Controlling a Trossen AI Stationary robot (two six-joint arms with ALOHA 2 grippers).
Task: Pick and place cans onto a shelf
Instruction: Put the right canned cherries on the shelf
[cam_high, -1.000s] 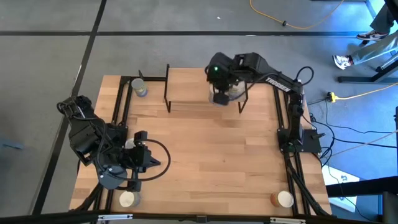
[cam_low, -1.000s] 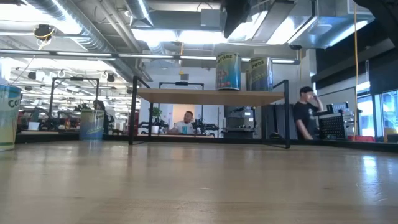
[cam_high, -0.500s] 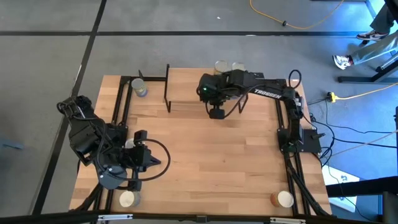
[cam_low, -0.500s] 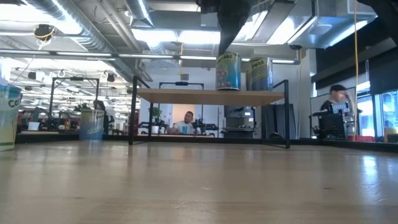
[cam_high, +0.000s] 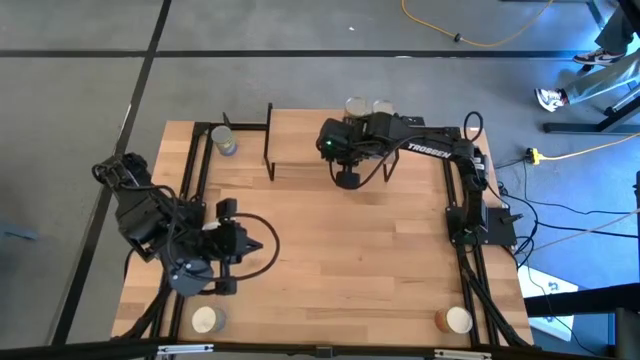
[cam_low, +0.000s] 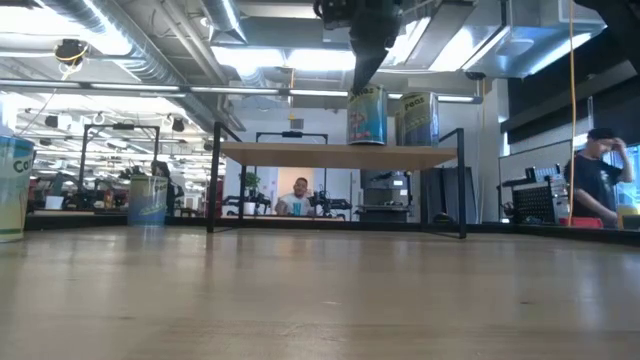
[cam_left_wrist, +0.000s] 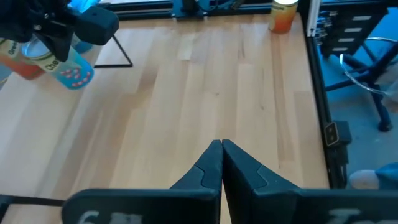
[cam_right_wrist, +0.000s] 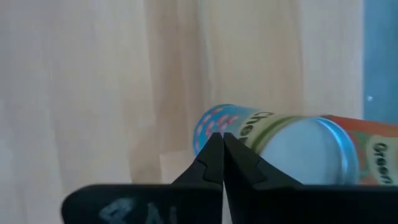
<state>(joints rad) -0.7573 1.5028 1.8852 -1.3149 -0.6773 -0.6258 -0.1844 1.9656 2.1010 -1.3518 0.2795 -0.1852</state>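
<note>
Two cans (cam_low: 390, 116) stand on the shelf (cam_low: 340, 153).

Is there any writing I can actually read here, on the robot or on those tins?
"TROSSEN": white letters along the right arm, seen from above.
"CO": start of a word, cut off, on the can at the table's left edge.
Labels of the two cans on the shelf, can and can: too blurred to read.

You're looking at 2 matte-black jointed arms: the right arm (cam_high: 430, 150) is wearing white lettering, the left arm (cam_high: 160, 225) is trailing looped black cables.
</note>
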